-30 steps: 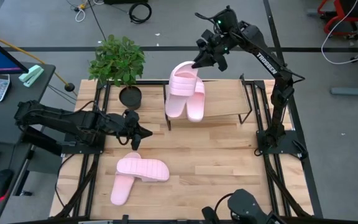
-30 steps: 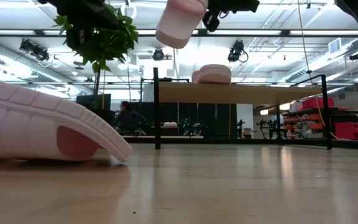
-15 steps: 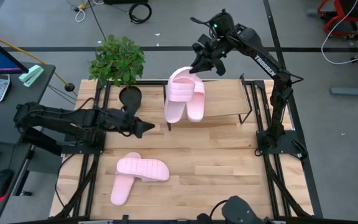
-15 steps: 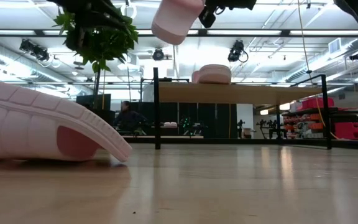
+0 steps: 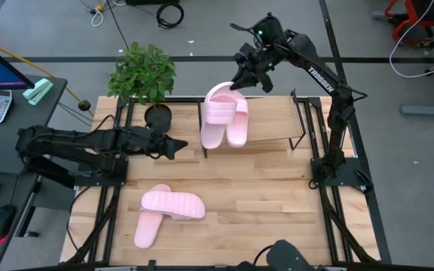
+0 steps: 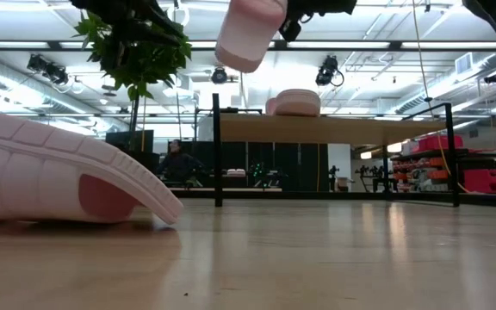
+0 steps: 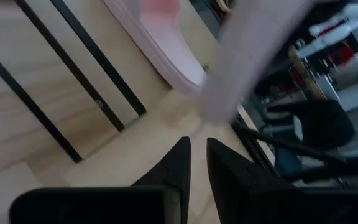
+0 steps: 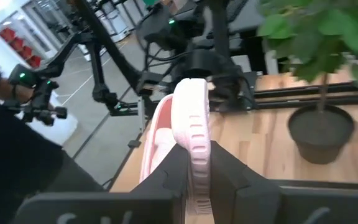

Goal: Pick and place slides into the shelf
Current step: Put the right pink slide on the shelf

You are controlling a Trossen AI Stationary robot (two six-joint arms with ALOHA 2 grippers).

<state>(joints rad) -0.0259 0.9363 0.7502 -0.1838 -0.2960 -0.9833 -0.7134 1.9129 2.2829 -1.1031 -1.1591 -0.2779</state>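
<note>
My right gripper (image 5: 241, 81) is shut on one pale pink slide (image 5: 218, 113), held in the air above the shelf's (image 5: 270, 117) left part. A second slide (image 5: 239, 129) lies sole down on the shelf board beside it. Two more slides (image 5: 173, 203) (image 5: 146, 228) lie on the tabletop at the near left, one partly across the other. My left gripper (image 5: 182, 144) hovers level over the table, left of the shelf. Its fingers (image 7: 185, 155) stand a narrow gap apart with nothing between them. My right gripper pinches the slide's sole at its far end (image 8: 194, 158) between its two fingers, one on each face. The fingers come from the far right side, slanting slightly down. The slide is turned on its edge and hangs tilted, its near end (image 6: 241, 53) lowest, clear of the shelf.
A potted plant (image 5: 142, 74) with a black pot (image 5: 157, 117) stands at the far left of the table, close to the shelf's black frame (image 5: 203, 135). Bare wood lies between the shelf and the near edge on the right.
My left gripper has swung a little toward the table's far edge and rolled about its own axis. The held slide stays in the air over the shelf's left part.
</note>
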